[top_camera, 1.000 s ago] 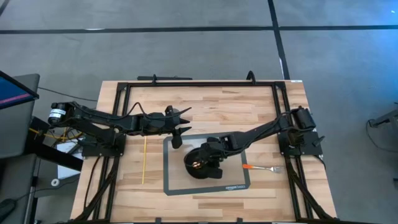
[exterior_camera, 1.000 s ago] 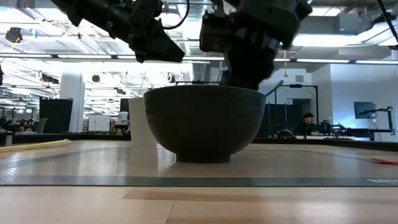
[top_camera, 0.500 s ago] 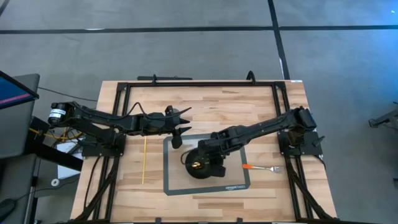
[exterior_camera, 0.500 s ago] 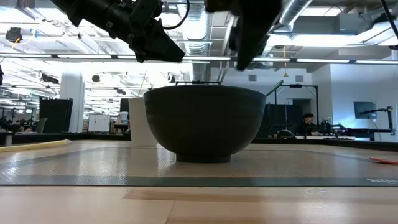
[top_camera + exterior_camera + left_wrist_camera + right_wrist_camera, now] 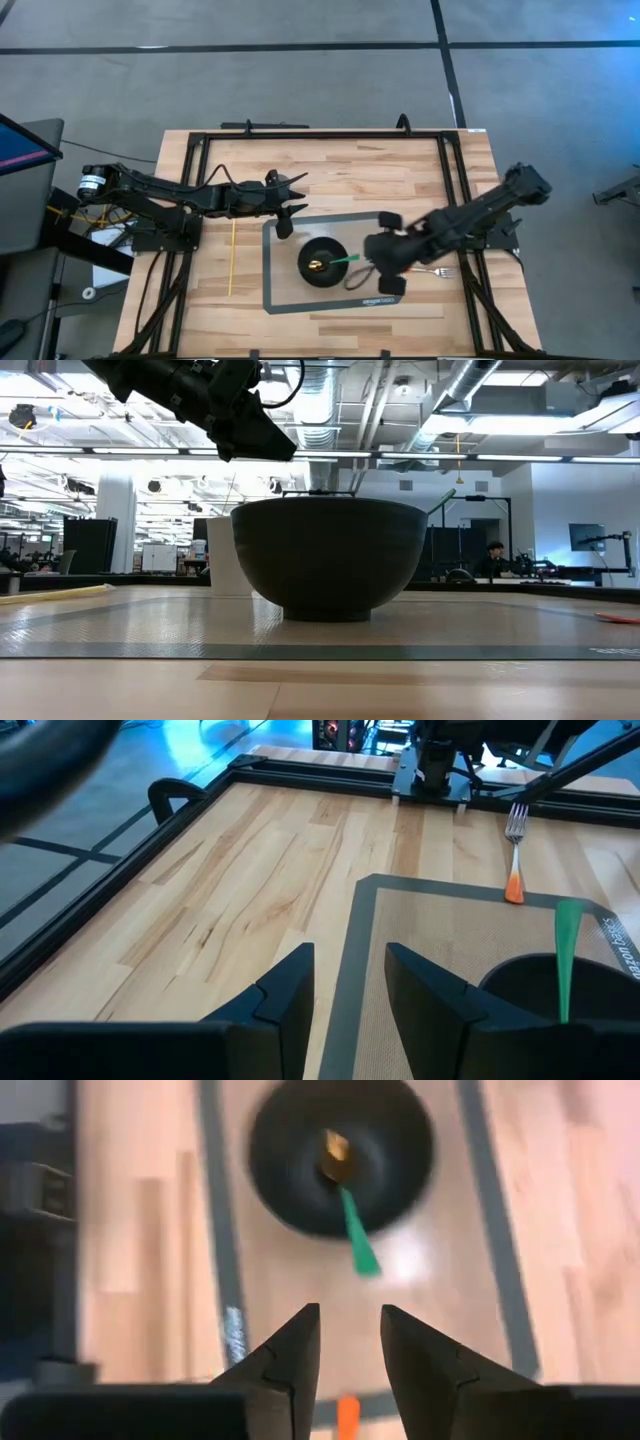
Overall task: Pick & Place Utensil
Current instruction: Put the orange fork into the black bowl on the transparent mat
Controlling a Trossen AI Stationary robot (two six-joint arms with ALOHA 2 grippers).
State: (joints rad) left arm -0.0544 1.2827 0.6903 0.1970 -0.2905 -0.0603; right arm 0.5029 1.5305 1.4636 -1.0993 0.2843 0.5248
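Note:
A black bowl (image 5: 322, 262) stands on a grey mat (image 5: 280, 295); it also fills the low view (image 5: 330, 555). A spoon with a green handle (image 5: 343, 260) lies in it, gold head down inside and handle leaning over the right rim (image 5: 355, 1240). An orange-handled fork (image 5: 425, 270) lies flat on the wood right of the mat. My right gripper (image 5: 375, 260) hangs open, raised, just right of the bowl and pointing at it (image 5: 350, 1340). My left gripper (image 5: 290, 205) waits open above the mat's far left corner (image 5: 350, 985).
A thin yellow stick (image 5: 232, 258) lies on the wood left of the mat. A black metal frame (image 5: 320, 132) borders the table. The right arm crosses over the fork's inner end. Bare wood lies between the mat and the far edge.
My right gripper has drawn back from above the bowl toward the table's right edge and has risen out of the low view. The green-handled spoon now rests free in the bowl, handle over the right rim. The left arm has kept still.

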